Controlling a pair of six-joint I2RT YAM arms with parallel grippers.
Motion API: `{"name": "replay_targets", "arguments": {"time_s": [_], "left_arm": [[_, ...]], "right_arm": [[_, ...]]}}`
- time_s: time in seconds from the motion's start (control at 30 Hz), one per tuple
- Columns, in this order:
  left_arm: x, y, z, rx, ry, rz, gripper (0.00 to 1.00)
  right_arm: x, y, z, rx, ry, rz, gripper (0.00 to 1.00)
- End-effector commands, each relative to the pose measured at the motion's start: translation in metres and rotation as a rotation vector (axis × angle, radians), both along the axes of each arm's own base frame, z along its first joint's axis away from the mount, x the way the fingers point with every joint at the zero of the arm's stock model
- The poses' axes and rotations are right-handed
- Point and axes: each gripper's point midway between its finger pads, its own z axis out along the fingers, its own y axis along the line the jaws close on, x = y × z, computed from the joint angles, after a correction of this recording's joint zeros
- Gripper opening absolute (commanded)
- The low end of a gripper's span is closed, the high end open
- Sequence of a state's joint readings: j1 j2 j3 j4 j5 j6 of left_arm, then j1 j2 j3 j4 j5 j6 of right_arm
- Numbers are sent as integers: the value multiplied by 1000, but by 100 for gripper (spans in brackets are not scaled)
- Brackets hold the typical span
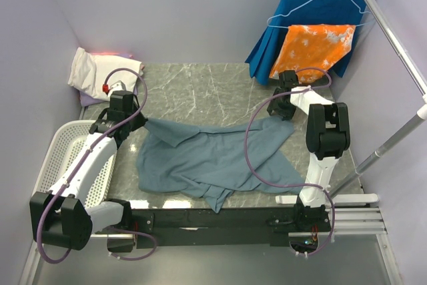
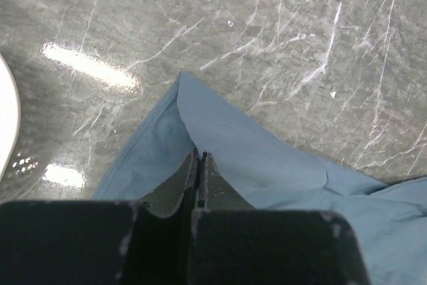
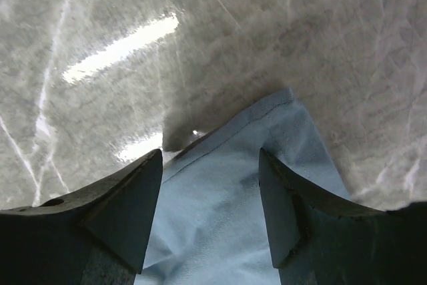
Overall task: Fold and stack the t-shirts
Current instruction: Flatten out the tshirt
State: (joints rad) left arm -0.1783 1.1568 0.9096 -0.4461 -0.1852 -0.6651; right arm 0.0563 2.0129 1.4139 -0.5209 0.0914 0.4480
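Two grippers work the blue-grey shirt (image 1: 213, 161), which lies crumpled mid-table (image 1: 200, 88): your left gripper (image 2: 200, 158) is pinched tight on one corner, your right gripper (image 3: 210, 157) stands apart over the opposite corner. Close too shallow there and the hem may slip when you stretch

I found no readable text, label, brand or number in any view. The blue-grey t-shirt (image 1: 213, 158) showed no print or tag lettering. A small red spot (image 1: 107, 89) by my left wrist, upper left of the overhead frame, was too small to read as anything.
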Motion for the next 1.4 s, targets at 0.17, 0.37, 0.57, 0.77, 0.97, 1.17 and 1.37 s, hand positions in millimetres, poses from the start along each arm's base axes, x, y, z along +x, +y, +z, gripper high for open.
{"name": "replay_targets", "arguments": {"time_s": [0.17,0.37,0.57,0.77,0.97,1.17,1.37], "left_arm": [[4,1,8,8,-22,-16,1],[2,0,3,2,-8,-20,1],[2,1,4,5,-14,-14,1],[7,7,52,32,-92,-18,1],[0,11,152,47,-281,-36,1],[-51,10,272,56,-578,-116,1],[-106,8,344,51,-764,-181,1]], "right_arm": [[-8,-9,-4,-45,76,5,57],[-5,-7,-4,-39,102,32,31],[-3,-2,8,-36,54,64,0],[-21,12,87,-20,-173,99,0],[-61,20,210,39,-496,121,0],[-127,43,325,138,-792,270,0],[-204,51,412,170,-1040,373,0]]}}
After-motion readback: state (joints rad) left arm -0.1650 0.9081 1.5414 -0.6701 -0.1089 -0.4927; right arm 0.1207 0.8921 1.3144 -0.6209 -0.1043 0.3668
